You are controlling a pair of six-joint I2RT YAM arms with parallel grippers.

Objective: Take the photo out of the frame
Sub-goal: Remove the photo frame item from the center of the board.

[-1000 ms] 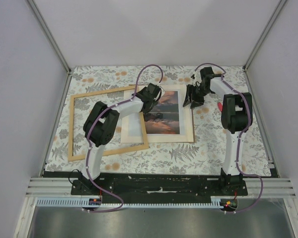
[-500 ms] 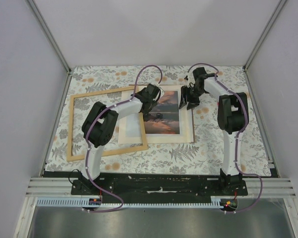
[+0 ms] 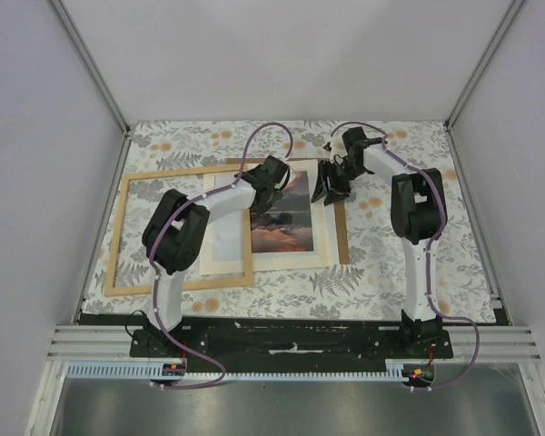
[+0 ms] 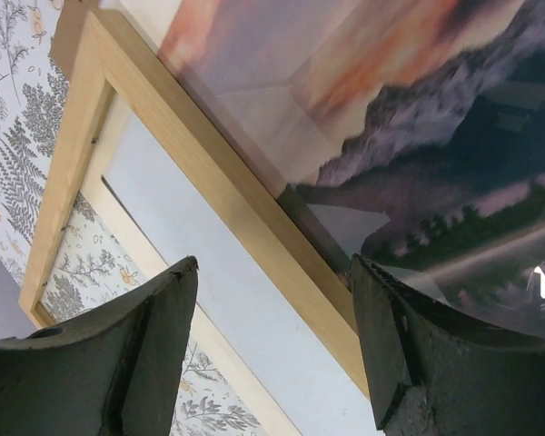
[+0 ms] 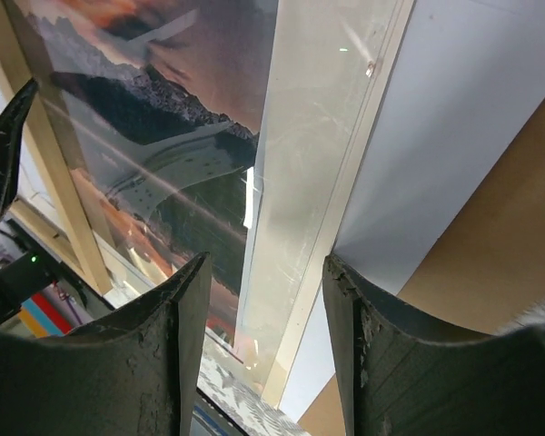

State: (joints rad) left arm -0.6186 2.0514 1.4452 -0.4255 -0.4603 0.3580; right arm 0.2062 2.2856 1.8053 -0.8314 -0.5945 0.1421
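Tan wood first: the near strip of the frame (image 3: 177, 285) lies flat at 7 o'clock on the fern-patterned surface (image 3: 391, 272). Its right-hand strip crosses the white left margin of the photo (image 3: 286, 218).

The sunset print rests face up at the centre. A sliver of brown backing board (image 3: 341, 232) shows along its 3 o'clock side. I cannot tell whether the shine on the picture is a clear pane or the paper's own gloss.

Beyond it, my left claw (image 4: 272, 272) hangs open, fingers spread to either side of the wooden strip and gripping nothing. At 1 o'clock my right claw (image 5: 265, 268) is also open, straddling the pale glossy edge beside the print with nothing pinched.

The sheet is not yet clear of the wood, as I judge it. Doing this step well means holding the frame steady or drawing it toward 9 o'clock with the left claw. The right claw should come down low and close on the paper's 3 o'clock edge alone, not the board beneath. The sheet should then slide out flat toward 3 o'clock rather than be lifted, so it neither creases nor snags under the strip.
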